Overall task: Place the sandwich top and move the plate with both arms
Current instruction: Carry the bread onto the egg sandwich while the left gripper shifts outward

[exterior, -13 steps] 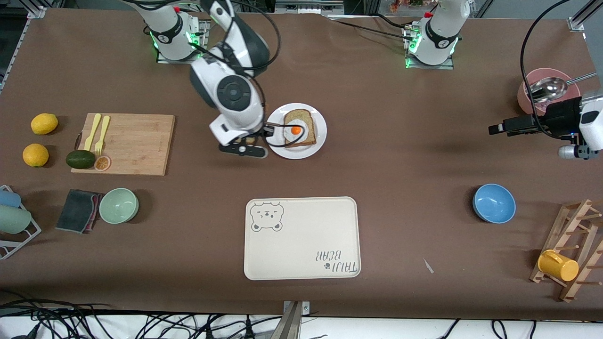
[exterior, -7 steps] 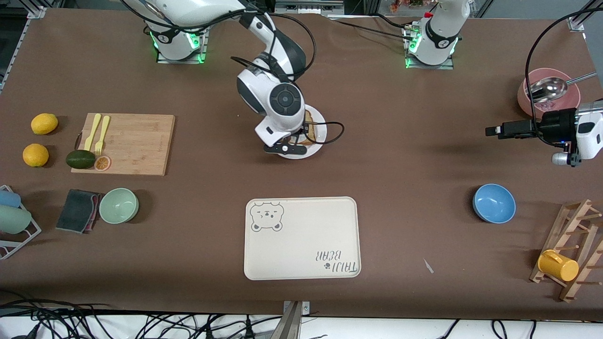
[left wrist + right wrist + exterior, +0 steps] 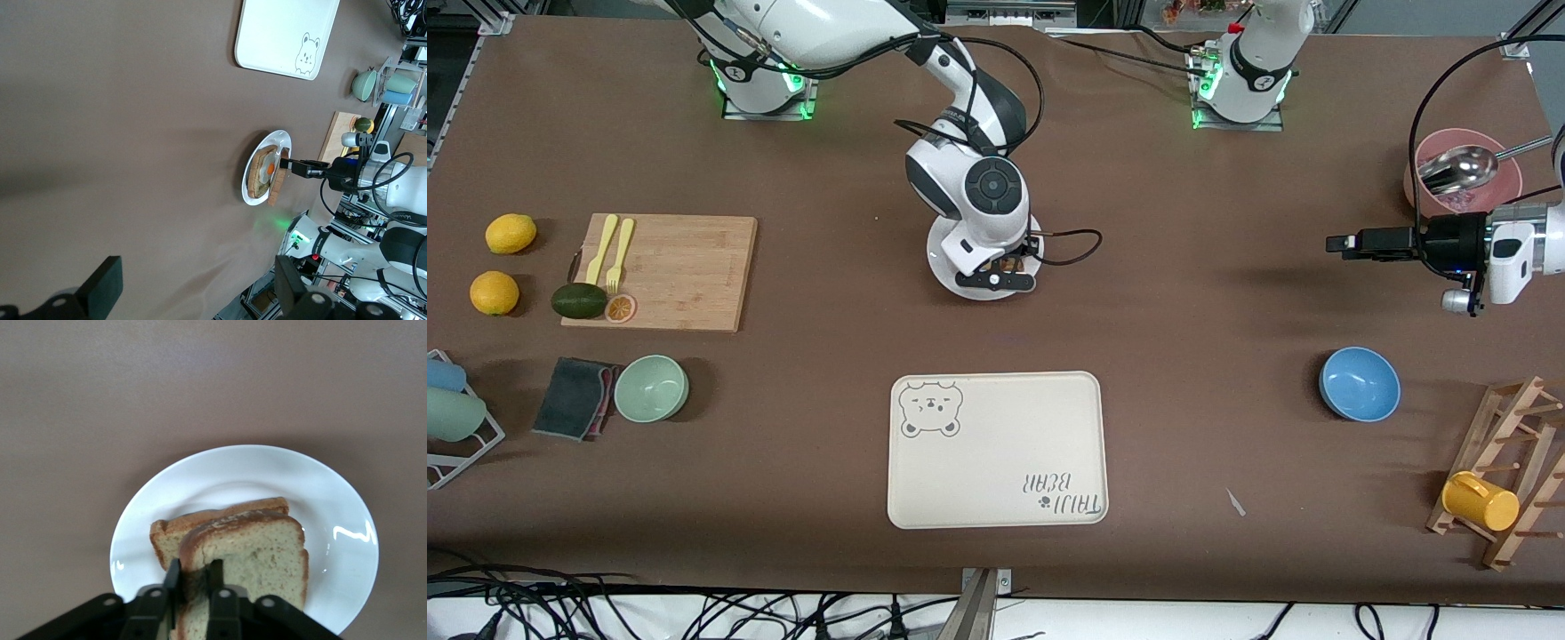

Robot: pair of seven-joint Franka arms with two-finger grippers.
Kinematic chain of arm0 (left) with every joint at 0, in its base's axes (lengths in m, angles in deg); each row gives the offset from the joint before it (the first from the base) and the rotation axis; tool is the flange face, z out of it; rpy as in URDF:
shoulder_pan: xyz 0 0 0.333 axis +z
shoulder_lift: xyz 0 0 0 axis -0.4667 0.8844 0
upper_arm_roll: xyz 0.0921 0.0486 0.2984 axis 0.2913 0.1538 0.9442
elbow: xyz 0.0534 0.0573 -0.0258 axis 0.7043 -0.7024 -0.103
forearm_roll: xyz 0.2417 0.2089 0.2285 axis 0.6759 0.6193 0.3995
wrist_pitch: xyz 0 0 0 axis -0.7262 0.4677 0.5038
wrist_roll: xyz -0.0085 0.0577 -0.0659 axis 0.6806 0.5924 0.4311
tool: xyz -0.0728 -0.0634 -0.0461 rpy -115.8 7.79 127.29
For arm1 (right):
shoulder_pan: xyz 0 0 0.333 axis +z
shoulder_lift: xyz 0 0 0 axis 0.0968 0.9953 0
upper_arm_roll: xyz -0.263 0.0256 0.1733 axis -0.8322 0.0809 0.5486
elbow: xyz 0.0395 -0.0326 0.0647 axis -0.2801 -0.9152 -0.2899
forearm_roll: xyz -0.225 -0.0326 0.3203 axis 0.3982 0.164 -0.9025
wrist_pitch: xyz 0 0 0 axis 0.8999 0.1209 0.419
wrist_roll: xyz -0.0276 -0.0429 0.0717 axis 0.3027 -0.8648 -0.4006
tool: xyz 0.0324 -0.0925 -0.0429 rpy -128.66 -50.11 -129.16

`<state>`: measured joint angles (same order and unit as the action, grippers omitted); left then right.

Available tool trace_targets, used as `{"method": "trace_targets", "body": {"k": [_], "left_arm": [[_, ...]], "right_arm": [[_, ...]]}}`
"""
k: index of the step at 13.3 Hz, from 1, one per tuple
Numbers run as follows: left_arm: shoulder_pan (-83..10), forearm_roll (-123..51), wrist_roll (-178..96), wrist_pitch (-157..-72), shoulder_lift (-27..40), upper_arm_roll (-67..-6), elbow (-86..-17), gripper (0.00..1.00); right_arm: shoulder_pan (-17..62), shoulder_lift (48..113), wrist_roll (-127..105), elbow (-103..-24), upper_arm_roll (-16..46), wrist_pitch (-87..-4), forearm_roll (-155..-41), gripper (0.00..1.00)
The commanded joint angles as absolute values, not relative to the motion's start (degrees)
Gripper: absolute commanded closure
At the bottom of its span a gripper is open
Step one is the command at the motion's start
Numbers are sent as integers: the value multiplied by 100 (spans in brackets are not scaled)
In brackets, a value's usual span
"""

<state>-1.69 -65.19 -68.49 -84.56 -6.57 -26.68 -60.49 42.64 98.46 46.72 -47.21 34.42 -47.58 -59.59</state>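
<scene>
The white plate (image 3: 941, 267) lies mid-table, mostly hidden under my right arm's wrist. My right gripper (image 3: 1000, 267) hangs over it, shut on the sandwich top (image 3: 257, 550), a tan speckled bread slice. I hold the slice by its edge, just above the egg-bearing slice (image 3: 165, 532) on the plate (image 3: 220, 477). In the left wrist view the held slice (image 3: 280, 188) stands tilted beside the fried egg (image 3: 269, 171) on the plate (image 3: 283, 137). My left gripper (image 3: 1343, 243) is open and empty over bare table at the left arm's end.
A cream bear tray (image 3: 996, 449) lies nearer the camera than the plate. A blue bowl (image 3: 1359, 382), a pink bowl with a metal ladle (image 3: 1463, 173) and a rack with a yellow mug (image 3: 1480, 500) are at the left arm's end. A cutting board (image 3: 663, 271) and a green bowl (image 3: 651, 388) are at the right arm's end.
My right gripper has carried the bread slice from beside the plate to over it, covering the egg slice. My left gripper has edged toward the table's middle.
</scene>
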Motion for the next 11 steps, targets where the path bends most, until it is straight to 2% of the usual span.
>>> {"method": "trace_targets", "body": {"k": [1,6,11], "left_arm": [[-67,-7002,-7323,-8409,-684,-2726,-6370,0],[100,-7601,-8615,-8453,-676,-2726,-7127,0],[13,-7602,-8968,-8444,-579,-2762,-7164,0]], "right_arm": [[4309,9857,4735,-4518,3444,-4714,-5964,0],[4107,9665,4664,-4219,3417,-4460,-6025,0],[3177,8909,3639,-4210,3417,-3311,-6043,0]]}}
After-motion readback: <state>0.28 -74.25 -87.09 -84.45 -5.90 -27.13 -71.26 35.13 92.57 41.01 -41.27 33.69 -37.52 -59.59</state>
